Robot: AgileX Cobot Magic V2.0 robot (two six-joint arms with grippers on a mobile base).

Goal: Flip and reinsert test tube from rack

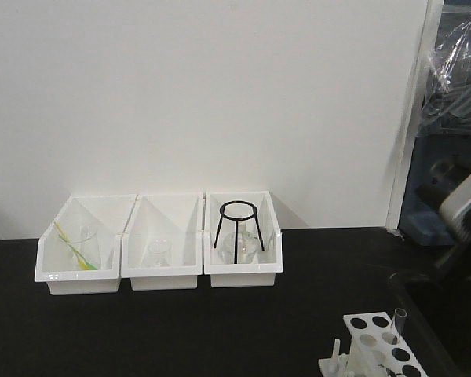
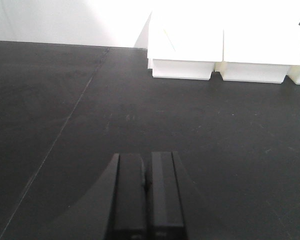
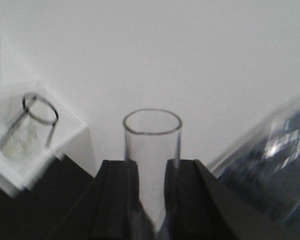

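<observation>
The white rack [image 1: 374, 336] stands at the lower right of the black table, with round holes in its top plate and pegs along its left side. A clear glass test tube [image 1: 398, 320] stands upright at the rack's far right holes, open mouth up. In the right wrist view my right gripper [image 3: 151, 164] is shut on the test tube [image 3: 152, 131], whose rim rises above the black fingers; its lower end is hidden. My left gripper [image 2: 146, 157] is shut with nothing in it, low over bare table at the left.
Three white bins [image 1: 163, 272] line the back wall. The left one holds a beaker and a yellow-green item, the middle one a small flask, the right one a black tripod stand [image 1: 238, 230]. Blue equipment [image 1: 447, 133] stands beyond the table's right edge.
</observation>
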